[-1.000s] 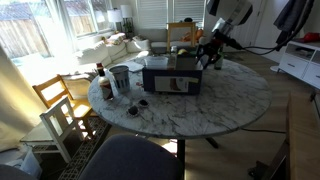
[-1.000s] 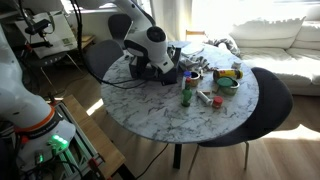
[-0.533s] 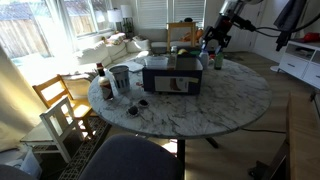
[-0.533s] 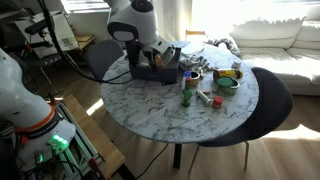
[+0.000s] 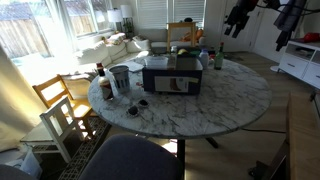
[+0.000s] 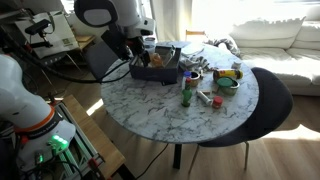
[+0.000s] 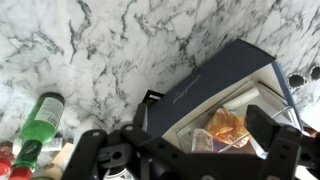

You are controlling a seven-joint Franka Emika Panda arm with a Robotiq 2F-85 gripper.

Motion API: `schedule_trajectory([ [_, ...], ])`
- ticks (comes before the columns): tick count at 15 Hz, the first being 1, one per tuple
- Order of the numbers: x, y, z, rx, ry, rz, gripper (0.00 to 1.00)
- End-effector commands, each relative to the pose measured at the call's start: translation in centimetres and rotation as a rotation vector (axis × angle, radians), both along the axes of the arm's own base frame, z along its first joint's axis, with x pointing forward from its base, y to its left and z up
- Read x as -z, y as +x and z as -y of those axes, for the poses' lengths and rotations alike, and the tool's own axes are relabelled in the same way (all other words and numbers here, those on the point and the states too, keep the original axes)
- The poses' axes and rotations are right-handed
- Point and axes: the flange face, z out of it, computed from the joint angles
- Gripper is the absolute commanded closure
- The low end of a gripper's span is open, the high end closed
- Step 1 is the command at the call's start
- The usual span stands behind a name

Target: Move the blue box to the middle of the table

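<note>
The blue box (image 5: 172, 75) is a dark navy open-topped box with a white label on its long side, standing on the round marble table (image 5: 235, 98) on its window side. It also shows in an exterior view (image 6: 155, 68). From the wrist view the box (image 7: 205, 85) lies below, with packets inside it. My gripper (image 7: 180, 150) is open and empty, well above the box. In both exterior views it hangs high above the table (image 5: 238, 18) (image 6: 120, 45), touching nothing.
A green bottle (image 5: 219, 58) stands beside the box and also shows in the wrist view (image 7: 40, 118). A metal can (image 5: 120, 78) and a brown bottle (image 5: 101, 82) stand near the table edge. Small items (image 6: 215, 85) crowd one side. A white chair, a brown wooden one and dark chairs (image 5: 125, 160) surround the table.
My gripper was down at the box's end a second ago. It has risen up and away from the box, which stays where it was.
</note>
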Motion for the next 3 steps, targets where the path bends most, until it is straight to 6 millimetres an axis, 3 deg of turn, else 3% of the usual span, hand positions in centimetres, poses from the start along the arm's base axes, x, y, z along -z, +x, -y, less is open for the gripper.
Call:
schedule_trajectory([
  [1, -0.41, -0.60, -0.05, -0.046, -0.012, 0.007, 0.00],
  [3, -0.83, -1.54, -0.30, -0.095, -0.025, 0.022, 0.00],
])
